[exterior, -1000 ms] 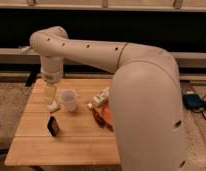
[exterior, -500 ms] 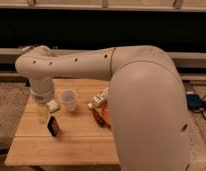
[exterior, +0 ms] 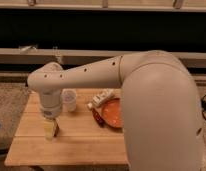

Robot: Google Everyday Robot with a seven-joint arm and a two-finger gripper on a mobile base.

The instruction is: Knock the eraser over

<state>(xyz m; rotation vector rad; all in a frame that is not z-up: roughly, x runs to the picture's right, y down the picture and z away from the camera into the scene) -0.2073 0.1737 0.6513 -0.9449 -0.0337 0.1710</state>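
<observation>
We saw the gripper (exterior: 49, 128) well above the left part of the wooden table (exterior: 81, 145), w/ the arm reaching across from the right. Couldn't tell if the claw was apart or together. The eraser (exterior: 56, 131) sat behind the gripper, mostly hidden, only a dark sliver showing. A clear cup (exterior: 69, 99) stood near, behind it; an orange plate (exterior: 116, 112) & white bar (exterior: 103, 96) lay farther right.
</observation>
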